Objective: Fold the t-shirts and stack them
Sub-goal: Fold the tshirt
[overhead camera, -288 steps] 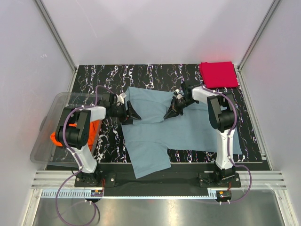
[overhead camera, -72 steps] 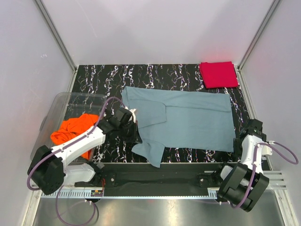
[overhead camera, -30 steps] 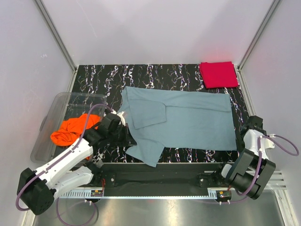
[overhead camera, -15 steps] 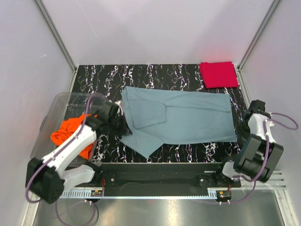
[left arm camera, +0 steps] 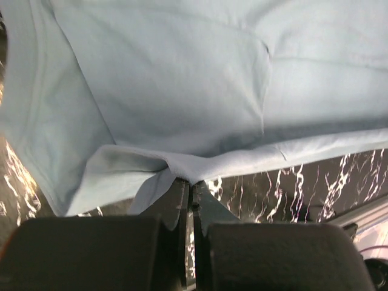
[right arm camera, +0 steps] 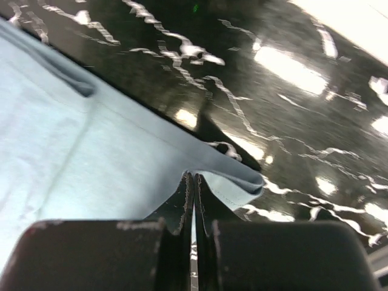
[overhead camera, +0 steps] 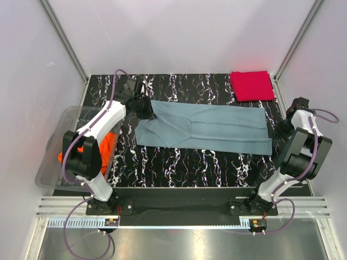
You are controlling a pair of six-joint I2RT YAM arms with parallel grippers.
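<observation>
The grey-blue t-shirt (overhead camera: 206, 127) lies as a long folded band across the black marbled table (overhead camera: 190, 168). My left gripper (overhead camera: 146, 104) is at its far left corner, shut on a bunched edge of the cloth (left arm camera: 182, 79), as the left wrist view shows at the jaws (left arm camera: 191, 182). My right gripper (overhead camera: 278, 129) is at the shirt's right end, shut on a curled hem corner (right arm camera: 236, 182) between its tips (right arm camera: 193, 177). A folded red t-shirt (overhead camera: 251, 85) rests at the far right corner. An orange t-shirt (overhead camera: 105, 143) lies crumpled in the bin.
A clear plastic bin (overhead camera: 57, 157) stands at the table's left edge, beside the left arm. White walls with metal frame posts enclose the table on three sides. Both arm bases sit on the rail along the near edge.
Both grippers are carrying the shirt's near edge away from me towards the far side, folding the shirt in half lengthwise. The left arm swung from the near left to the far left.
</observation>
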